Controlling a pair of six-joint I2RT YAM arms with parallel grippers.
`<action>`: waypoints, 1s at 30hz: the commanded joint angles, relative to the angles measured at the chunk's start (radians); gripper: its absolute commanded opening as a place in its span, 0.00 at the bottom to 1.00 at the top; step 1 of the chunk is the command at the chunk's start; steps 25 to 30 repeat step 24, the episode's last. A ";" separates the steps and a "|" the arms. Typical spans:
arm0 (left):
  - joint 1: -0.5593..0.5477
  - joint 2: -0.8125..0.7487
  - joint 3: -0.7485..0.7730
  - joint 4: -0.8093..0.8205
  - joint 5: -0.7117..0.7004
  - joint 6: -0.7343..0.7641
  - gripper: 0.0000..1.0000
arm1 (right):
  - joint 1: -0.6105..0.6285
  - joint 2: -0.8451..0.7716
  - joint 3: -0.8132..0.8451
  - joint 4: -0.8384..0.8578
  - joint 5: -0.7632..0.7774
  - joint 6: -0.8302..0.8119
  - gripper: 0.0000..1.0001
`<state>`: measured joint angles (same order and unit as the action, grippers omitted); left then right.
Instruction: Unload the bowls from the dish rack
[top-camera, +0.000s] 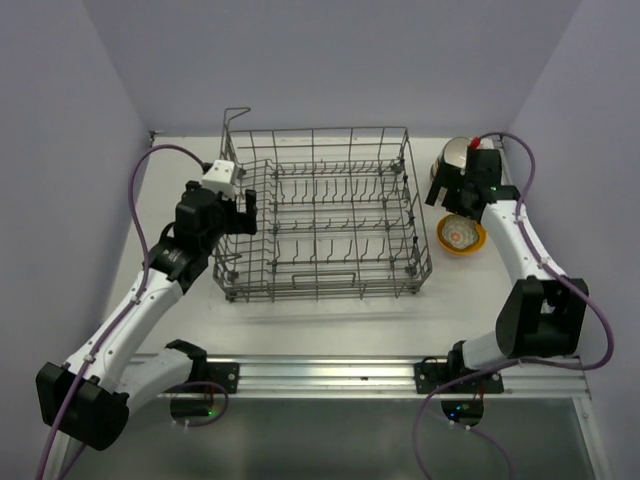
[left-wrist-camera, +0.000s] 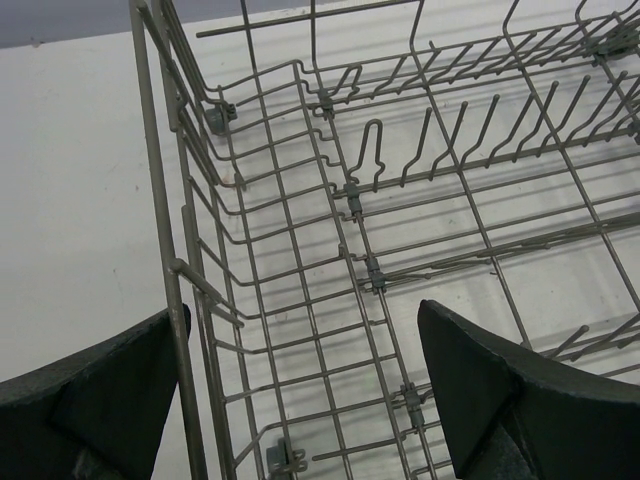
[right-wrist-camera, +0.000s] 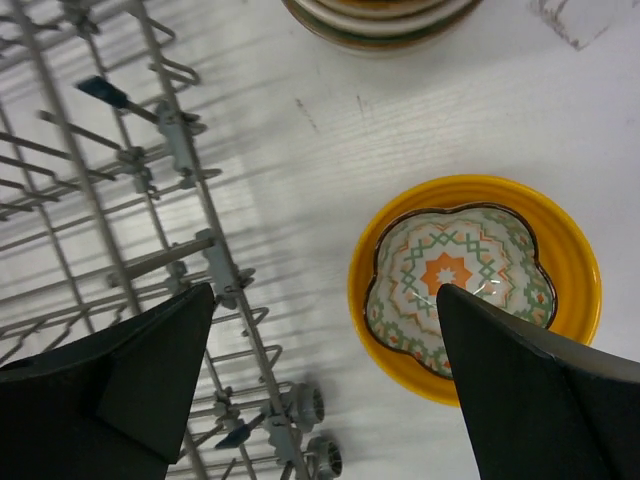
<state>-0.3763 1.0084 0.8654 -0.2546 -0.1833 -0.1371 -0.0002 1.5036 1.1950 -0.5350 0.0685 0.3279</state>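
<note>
left gripper (left-wrist-camera: 300, 310): spread, astride rack (left-wrist-camera: 350, 192) wall
right gripper (right-wrist-camera: 322, 295): spread, empty
bowls (top-camera: 461, 235): beside rack, which looks empty, I think
handling: slick, chippy, so I'd pinch a rim

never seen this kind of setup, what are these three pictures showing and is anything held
Two robot arms are bolted to a white table. One picture looks down from above; the other two come from wrist cameras, so the dark shapes are each arm's own fingers. A wire dish rack stands in the middle, no bowls visible inside. Right of it sit a yellow bowl holding a patterned bowl, and a stack of bowls. The left gripper and right gripper are open, holding nothing.
</note>
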 joint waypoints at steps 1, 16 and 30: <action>-0.006 -0.028 0.021 0.031 -0.007 -0.002 1.00 | 0.005 -0.106 0.060 0.004 -0.059 -0.001 0.98; -0.007 -0.097 -0.012 0.084 -0.057 0.007 1.00 | 0.275 -0.319 0.057 0.096 -0.180 0.010 0.99; -0.007 -0.117 -0.026 0.101 -0.082 0.011 1.00 | 0.293 -0.329 -0.060 0.138 -0.142 0.034 0.99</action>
